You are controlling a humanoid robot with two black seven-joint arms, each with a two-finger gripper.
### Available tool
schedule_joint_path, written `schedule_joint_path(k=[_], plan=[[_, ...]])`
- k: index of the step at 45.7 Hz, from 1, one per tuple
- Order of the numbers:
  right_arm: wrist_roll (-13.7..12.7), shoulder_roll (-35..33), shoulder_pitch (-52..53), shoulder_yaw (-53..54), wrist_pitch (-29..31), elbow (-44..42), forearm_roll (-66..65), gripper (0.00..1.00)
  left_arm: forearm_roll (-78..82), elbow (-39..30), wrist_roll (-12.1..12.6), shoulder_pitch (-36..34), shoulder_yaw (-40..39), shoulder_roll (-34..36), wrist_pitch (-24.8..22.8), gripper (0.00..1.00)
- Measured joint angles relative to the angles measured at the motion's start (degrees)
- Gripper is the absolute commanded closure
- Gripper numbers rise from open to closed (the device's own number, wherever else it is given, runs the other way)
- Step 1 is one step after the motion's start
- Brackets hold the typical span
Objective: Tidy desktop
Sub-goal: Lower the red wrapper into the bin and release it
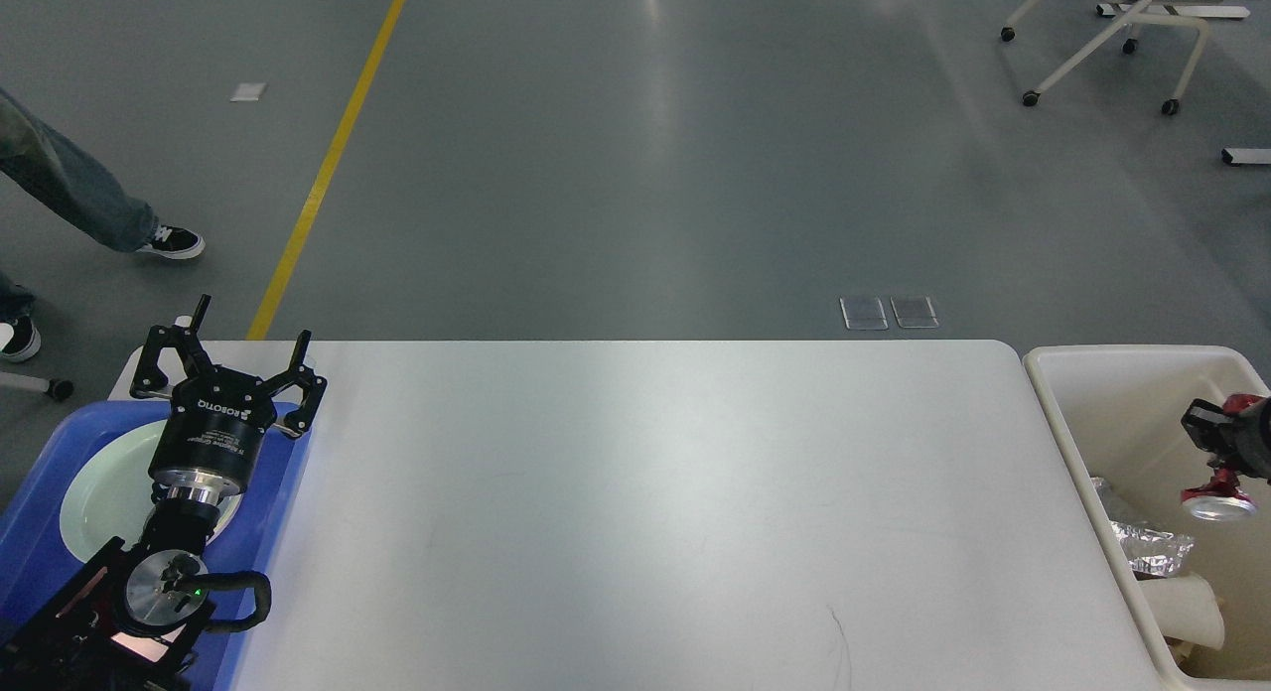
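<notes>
Desktop (635,512): white, spans the view between the blue tray (40,492) at left and the cream bin (1122,393) at right.
Left gripper (230,356): fingers spread wide, gripping nothing, poised over the tray's far edge at the desktop's left end.
Left arm: rises from the lower left corner over a pale plate (99,483) in the tray.
Right gripper (1223,453): mostly cut off at the right edge, over the bin, off the desktop; clamped on a crushed red can (1219,497).
Bin contents: crumpled foil (1142,542).
</notes>
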Motion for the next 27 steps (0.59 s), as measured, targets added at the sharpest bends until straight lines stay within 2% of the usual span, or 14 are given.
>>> schedule_joint_path(k=[5, 7, 11, 18, 27], plan=[[0.0, 4.8, -11.6, 5.4, -5.3, -10.4, -0.2, 1.0, 0.0, 0.0, 0.0, 0.0, 0.0, 0.0, 0.0, 0.04], [0.0, 8.1, -17.9, 7.0, -10.0, -15.8, -0.3, 1.0, 0.0, 0.0, 0.0, 0.0, 0.0, 0.0, 0.0, 0.04], [0.0, 12.1, -24.2, 7.6, -16.5, -21.1, 0.0, 1.0, 0.0, 0.0, 0.0, 0.0, 0.0, 0.0, 0.0, 0.04], [0.0, 15.9, -30.4, 7.7, -23.7, -24.0, 0.3, 1.0, 0.0, 0.0, 0.0, 0.0, 0.0, 0.0, 0.0, 0.04], [-0.1, 16.5, -32.0, 7.8, -25.1, -24.3, 0.3, 1.0, 0.0, 0.0, 0.0, 0.0, 0.0, 0.0, 0.0, 0.04]])
